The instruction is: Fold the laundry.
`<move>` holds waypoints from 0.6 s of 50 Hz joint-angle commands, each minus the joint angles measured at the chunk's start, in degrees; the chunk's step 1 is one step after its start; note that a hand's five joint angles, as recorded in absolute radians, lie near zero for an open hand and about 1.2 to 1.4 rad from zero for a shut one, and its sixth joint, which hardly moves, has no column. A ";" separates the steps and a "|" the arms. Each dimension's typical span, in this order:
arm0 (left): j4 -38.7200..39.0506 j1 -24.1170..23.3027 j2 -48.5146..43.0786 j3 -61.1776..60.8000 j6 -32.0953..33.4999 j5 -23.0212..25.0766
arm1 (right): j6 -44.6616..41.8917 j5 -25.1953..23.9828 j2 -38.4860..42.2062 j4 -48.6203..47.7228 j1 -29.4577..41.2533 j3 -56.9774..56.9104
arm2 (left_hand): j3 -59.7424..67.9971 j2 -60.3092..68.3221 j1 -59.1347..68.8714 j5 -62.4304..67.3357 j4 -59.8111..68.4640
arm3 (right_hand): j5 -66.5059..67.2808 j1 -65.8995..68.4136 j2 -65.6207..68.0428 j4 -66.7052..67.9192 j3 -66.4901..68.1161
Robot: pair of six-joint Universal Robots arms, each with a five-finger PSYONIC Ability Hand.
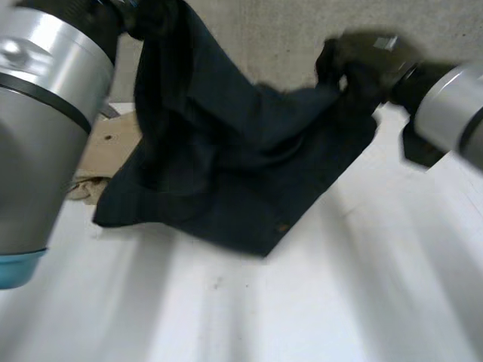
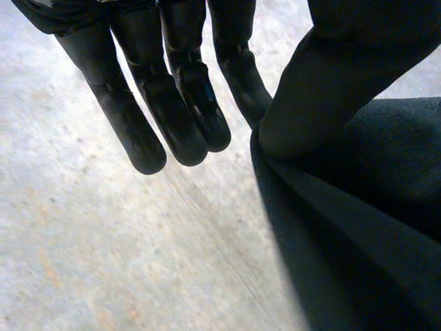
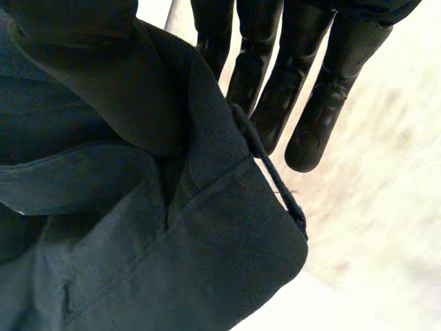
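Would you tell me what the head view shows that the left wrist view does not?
Head view: the right hand holding up a second corner of the garment, the garment's lower part hanging above the table, and a beige cloth beside it. Left wrist view: the left hand close up, its fingers straight and its thumb on the garment's edge. Both: the dark garment hanging from the left hand.

White table (image 1: pixel 317 302), grey concrete floor (image 1: pixel 287 30)
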 commanded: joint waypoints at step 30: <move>5.95 7.29 -16.09 1.71 -0.05 0.09 | -13.41 3.46 17.27 10.70 3.42 -22.86 | 11.70 11.32 14.77 14.19 11.16 | 13.71 23.52 13.00 12.09 12.41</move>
